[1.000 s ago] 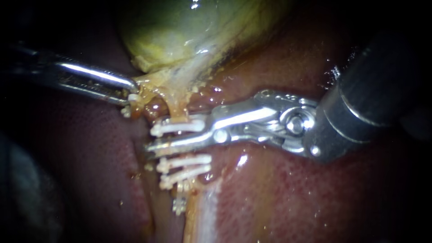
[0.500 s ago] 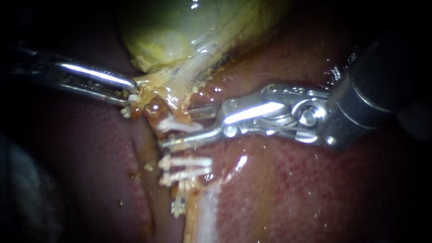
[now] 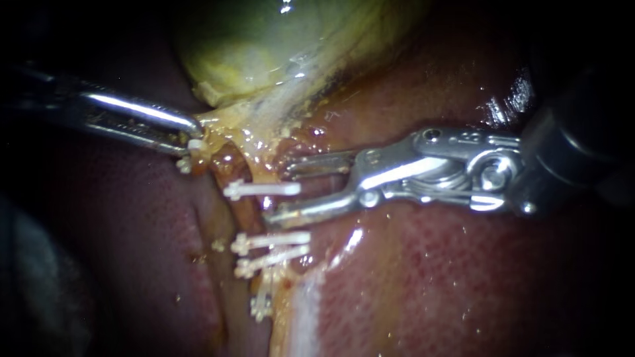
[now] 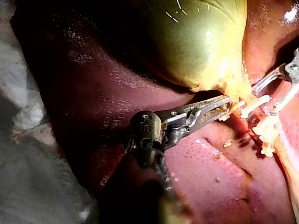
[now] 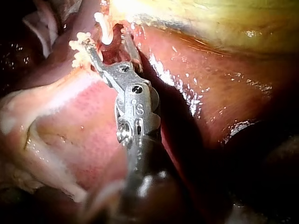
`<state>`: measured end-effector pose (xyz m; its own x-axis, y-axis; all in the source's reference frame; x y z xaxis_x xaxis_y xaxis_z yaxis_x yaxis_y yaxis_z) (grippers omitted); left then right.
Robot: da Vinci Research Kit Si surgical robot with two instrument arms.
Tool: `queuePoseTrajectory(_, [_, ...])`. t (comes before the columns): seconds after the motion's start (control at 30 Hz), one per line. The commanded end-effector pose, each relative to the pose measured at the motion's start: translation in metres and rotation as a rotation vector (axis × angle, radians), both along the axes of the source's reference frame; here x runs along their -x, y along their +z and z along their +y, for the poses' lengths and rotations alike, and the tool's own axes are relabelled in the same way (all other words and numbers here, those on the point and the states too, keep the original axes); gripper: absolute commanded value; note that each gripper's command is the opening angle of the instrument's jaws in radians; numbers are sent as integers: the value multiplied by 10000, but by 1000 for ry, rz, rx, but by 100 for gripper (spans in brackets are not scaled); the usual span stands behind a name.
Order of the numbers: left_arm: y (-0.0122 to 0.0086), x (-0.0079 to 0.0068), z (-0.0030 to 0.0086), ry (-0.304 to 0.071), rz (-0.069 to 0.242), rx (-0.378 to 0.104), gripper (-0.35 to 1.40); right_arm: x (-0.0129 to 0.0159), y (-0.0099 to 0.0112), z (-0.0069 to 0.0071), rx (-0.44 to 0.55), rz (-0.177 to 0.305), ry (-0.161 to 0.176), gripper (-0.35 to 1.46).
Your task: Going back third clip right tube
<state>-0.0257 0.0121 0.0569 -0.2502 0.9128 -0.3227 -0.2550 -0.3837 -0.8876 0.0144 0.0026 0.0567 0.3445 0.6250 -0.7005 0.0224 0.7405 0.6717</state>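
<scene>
Jaws of the right instrument [image 3: 278, 192] stand apart beside the top clip [image 3: 254, 190], so better retreat straight, while the left instrument [image 3: 190, 137] has its jaws clamped on tissue [image 3: 218, 125].

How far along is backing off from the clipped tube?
Done: the top clip sits closed across the tube, free of the right instrument. In hand: that instrument, open and empty, lies just beside it. Remaining: drawing fully clear. The left instrument grips tissue.

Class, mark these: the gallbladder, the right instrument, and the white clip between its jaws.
gallbladder [image 3: 278, 46]: endoscope view, its yellow-green wall.
right instrument [image 3: 278, 192]: endoscope view, midway between its open jaws.
white clip [image 3: 254, 190]: endoscope view, middle of its bar.
</scene>
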Motion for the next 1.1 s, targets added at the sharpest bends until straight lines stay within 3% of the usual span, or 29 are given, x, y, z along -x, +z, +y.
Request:
queuePoseTrajectory(0.03, [0,0,0,0,-1,0,-35,6,-4,-1,21,-8,-1,50])
queuePoseTrajectory(0.3, [0,-1,0,1,-1,0,-35,43,-20,-4,140,-36,-31,50])
queuePoseTrajectory(0.87, [0,1,0,0,0,0,-35,97,-32,-7,155,-26,-44,50])
queuePoseTrajectory(1.1, [5,12,1,-6,3,2,-35,101,-34,-7,153,-28,-39,50])
